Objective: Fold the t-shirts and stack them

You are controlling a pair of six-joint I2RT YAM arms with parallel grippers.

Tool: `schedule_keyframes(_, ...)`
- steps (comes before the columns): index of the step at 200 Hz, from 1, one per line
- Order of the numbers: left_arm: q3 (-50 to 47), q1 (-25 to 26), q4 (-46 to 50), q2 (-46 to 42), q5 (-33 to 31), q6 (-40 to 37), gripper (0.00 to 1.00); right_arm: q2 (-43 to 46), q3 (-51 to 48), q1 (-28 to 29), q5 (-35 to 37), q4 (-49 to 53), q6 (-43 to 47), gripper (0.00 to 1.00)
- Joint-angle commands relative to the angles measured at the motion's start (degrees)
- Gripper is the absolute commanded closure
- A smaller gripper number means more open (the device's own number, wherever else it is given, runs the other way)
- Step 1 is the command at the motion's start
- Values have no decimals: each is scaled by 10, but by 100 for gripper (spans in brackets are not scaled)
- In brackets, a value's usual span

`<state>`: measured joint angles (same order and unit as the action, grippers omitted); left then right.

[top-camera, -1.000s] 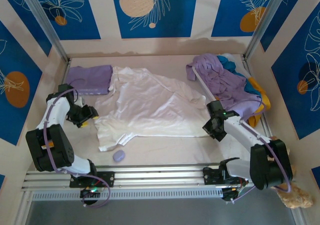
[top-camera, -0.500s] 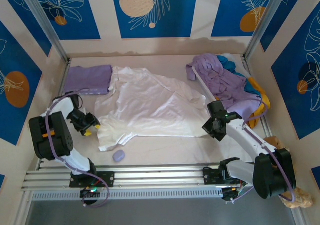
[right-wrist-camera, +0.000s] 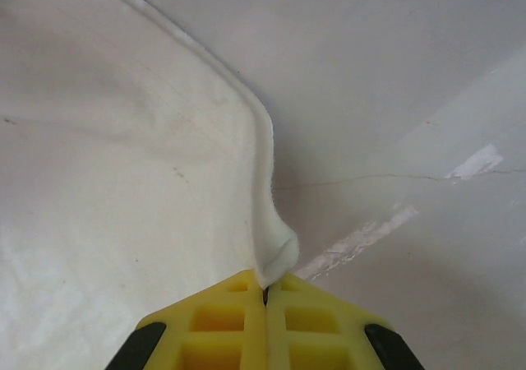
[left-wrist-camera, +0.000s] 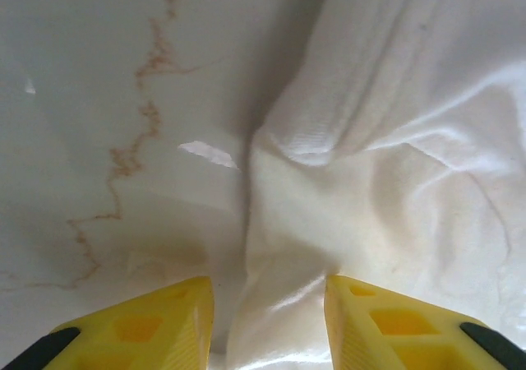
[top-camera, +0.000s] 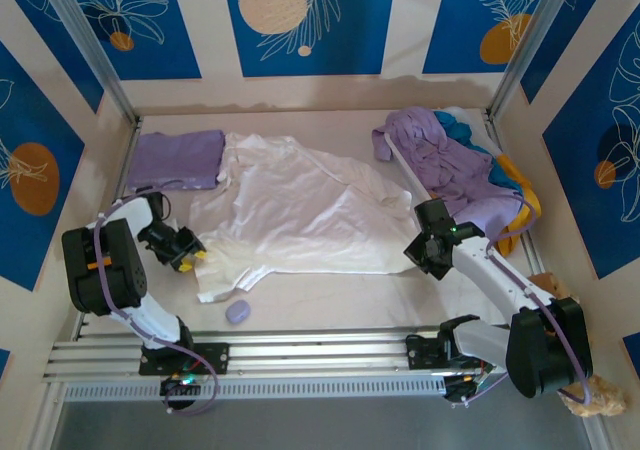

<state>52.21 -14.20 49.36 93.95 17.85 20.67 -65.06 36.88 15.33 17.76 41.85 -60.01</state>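
Since the earlier top views, the left gripper (top-camera: 188,249) has travelled from clear table (top-camera: 350,285) at 9 o'clock inward to the left edge of the white t-shirt (top-camera: 300,210), and its jaws have narrowed. The right arm has shifted only slightly.

Findings:
- White t-shirt: spread across the centre of the table, wrinkled and unfolded, with its lower left corner trailing toward 7 o'clock.
- Left gripper: in the wrist view its yellow fingers (left-wrist-camera: 140,329) stand apart astride a raised ridge of white cloth. The right-hand finger is against the fabric, and a gap remains at the other. It has not yet clamped.
- Right gripper (top-camera: 425,253): at 4 o'clock, clenched on the shirt's right hem, with the edge drawn up into the closed tips. In my judgement it holds there to anchor that side until the opposite edge is taken.
- Folded lavender t-shirt (top-camera: 180,158): laid flat at 10 o'clock, apparently the base of the stack.
- Heap of t-shirts (top-camera: 440,155): lavender, teal and yellow-orange, piled at 2 o'clock and awaiting folding.
- Lavender blob (top-camera: 238,312): at 7 o'clock, just beside the shirt's corner.

Assessment: the fold of the white shirt has not started, and a two-point grip is being set up.
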Motion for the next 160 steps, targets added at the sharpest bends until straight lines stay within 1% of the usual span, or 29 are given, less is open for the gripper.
schedule_keyframes(1,-5,6,-6,12,14,10,73,12,10,1,-8,22,5,100)
schedule_keyframes(17,-7,7,-8,6,21,10,88,19,13,3,-6,30,5,100)
schedule_keyframes(37,-8,6,4,-13,12,5,100,34,13,3,-4,40,10,100)
schedule_keyframes(68,-13,7,36,-58,-8,-7,100,49,16,7,-7,61,19,100)
schedule_keyframes(99,-25,8,54,-99,2,-5,100,69,14,18,-8,77,12,100)
schedule_keyframes(160,-34,20,112,-200,-2,2,100,109,9,35,-9,105,8,100)
